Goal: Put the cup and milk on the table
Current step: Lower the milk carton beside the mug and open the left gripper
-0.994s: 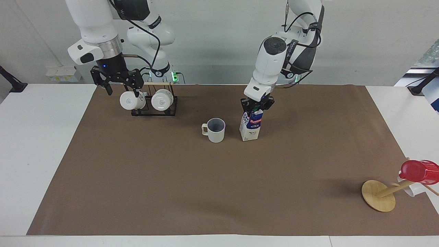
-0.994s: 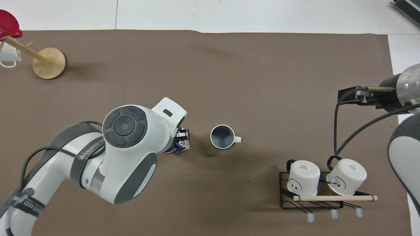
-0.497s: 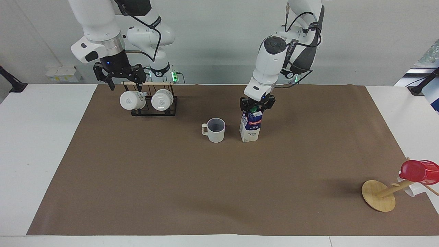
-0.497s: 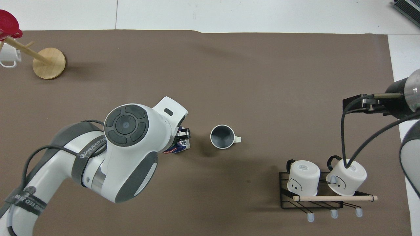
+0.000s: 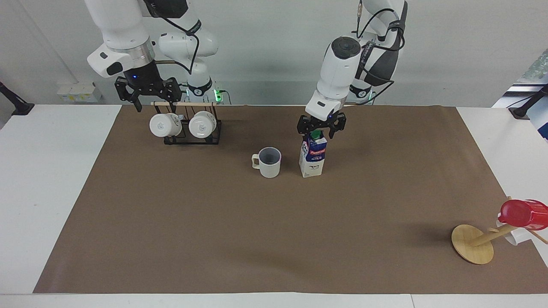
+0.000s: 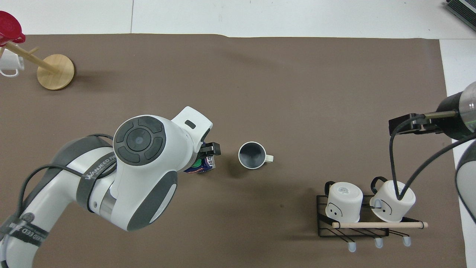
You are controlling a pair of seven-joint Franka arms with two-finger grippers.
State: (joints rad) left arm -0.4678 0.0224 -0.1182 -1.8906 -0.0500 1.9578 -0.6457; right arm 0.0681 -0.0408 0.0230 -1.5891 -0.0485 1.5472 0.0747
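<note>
Frame centre: cup [image 5: 268, 162] and milk [image 5: 313, 156] both placed; your left gripper [image 5: 321, 128] spread open above carton; right gripper [image 5: 147, 92] also open. Retract next.

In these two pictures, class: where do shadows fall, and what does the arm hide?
Facing view: soft shadows lie on the brown sheet beside the milk and the cup, toward the left arm's end. Overhead view: the left arm's wrist covers most of the milk; the cup's inside looks dark and shaded.

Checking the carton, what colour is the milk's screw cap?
Green; the milk's cap shows best in the facing view.
</note>
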